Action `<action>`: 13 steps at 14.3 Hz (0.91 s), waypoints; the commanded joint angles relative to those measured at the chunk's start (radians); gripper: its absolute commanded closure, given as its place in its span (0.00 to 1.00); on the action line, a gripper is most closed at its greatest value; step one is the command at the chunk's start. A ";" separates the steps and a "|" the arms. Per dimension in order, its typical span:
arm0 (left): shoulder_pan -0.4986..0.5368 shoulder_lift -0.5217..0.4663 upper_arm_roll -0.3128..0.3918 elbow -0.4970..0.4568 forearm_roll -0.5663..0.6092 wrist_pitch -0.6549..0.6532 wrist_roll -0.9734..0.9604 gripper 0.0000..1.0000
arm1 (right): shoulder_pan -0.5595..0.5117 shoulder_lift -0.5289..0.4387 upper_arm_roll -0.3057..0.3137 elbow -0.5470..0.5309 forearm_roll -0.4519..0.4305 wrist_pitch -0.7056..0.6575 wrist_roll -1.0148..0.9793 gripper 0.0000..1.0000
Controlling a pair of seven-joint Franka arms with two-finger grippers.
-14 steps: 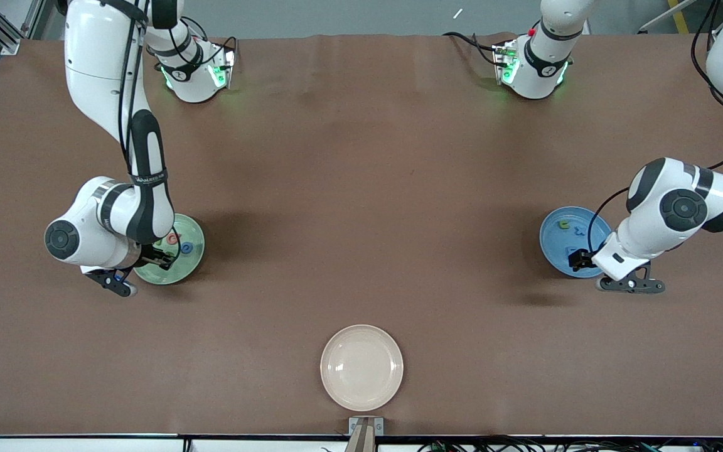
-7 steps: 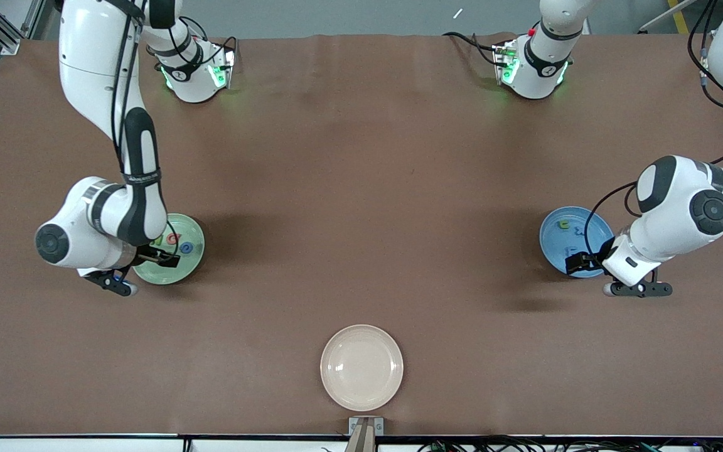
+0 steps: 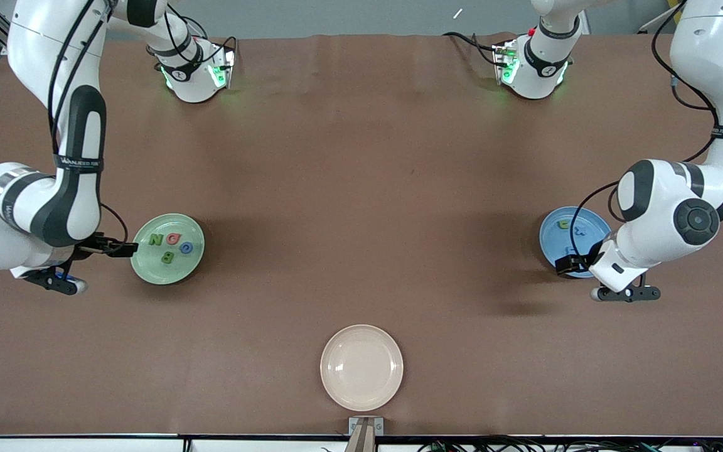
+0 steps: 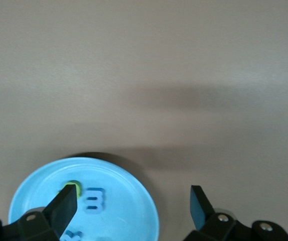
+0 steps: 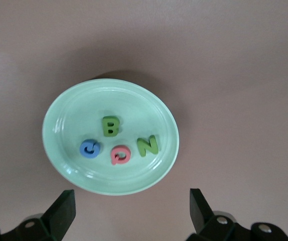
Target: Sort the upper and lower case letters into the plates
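Brown table [image 3: 361, 188] bearing three plates: cream plate [image 3: 361, 367] nearest the camera, bare; green plate [image 3: 167, 257] toward the right arm's end, holding four letters [image 5: 115, 142]; blue plate [image 3: 572, 235] toward the left arm's end, holding letters [image 4: 95, 198]. Right gripper [image 3: 117, 249] beside the green plate, jaws spread, empty. Left gripper [image 3: 567, 263] over the blue plate's rim, jaws spread, empty.

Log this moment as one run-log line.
right gripper: open, beside green plate | green plate: four letters | left gripper: open, over blue plate | cream plate: bare
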 commanded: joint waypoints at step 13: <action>-0.236 -0.027 0.263 0.045 -0.134 -0.101 0.077 0.01 | -0.274 -0.064 0.190 0.346 -0.049 -0.251 0.015 0.00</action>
